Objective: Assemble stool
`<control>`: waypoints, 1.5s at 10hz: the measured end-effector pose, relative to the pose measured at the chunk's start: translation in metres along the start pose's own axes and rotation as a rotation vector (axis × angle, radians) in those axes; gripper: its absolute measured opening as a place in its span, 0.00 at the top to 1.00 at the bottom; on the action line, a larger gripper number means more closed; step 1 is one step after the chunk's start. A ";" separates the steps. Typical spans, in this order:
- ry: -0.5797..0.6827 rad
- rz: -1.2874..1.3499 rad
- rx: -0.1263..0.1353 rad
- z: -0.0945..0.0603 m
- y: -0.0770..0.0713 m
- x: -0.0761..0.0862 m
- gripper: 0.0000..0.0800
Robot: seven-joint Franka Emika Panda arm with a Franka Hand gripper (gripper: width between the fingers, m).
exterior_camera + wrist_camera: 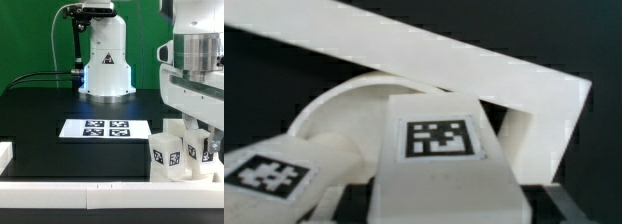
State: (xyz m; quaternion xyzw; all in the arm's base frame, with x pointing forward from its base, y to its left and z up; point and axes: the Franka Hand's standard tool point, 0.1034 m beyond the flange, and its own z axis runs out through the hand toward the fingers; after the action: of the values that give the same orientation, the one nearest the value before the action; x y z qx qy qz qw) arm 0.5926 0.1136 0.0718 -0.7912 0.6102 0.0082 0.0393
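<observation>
The stool's round white seat (345,100) lies pushed into the corner of the white border rails (491,60). A chunky white leg (441,140) with a square tag runs between my fingers (542,202), which press on its two sides. A second tagged leg (269,175) sits beside it over the seat. In the exterior view my gripper (196,130) hangs at the right, down over the held leg (194,150). Another tagged leg (165,155) stands to its left. The seat's rim shows there beneath the legs.
The marker board (105,129) lies flat mid-table. The robot base (105,65) stands at the back. The white border rail (80,185) runs along the front and meets a second rail at the right corner, close around the stool parts.
</observation>
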 end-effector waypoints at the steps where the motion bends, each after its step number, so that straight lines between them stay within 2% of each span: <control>1: 0.000 0.076 -0.001 0.000 0.000 0.000 0.58; 2: -0.003 0.156 0.006 0.000 0.000 0.001 0.58; 4: -0.037 0.571 0.105 0.001 0.001 0.002 0.58; 5: -0.043 0.610 0.123 0.001 0.001 0.002 0.58; 6: -0.043 0.614 0.122 0.001 0.001 0.002 0.58; 8: -0.043 0.597 0.116 0.001 0.002 0.001 0.28; 9: -0.058 0.502 0.049 0.001 0.005 -0.006 0.22; 10: -0.072 0.447 0.042 -0.007 0.000 -0.008 0.22; 13: -0.098 0.169 0.058 -0.033 -0.006 -0.012 0.19; 15: -0.092 0.049 0.057 -0.029 -0.004 -0.011 0.19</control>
State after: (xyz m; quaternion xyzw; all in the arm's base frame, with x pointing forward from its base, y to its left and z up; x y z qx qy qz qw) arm 0.5928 0.1230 0.1016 -0.7732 0.6272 0.0278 0.0897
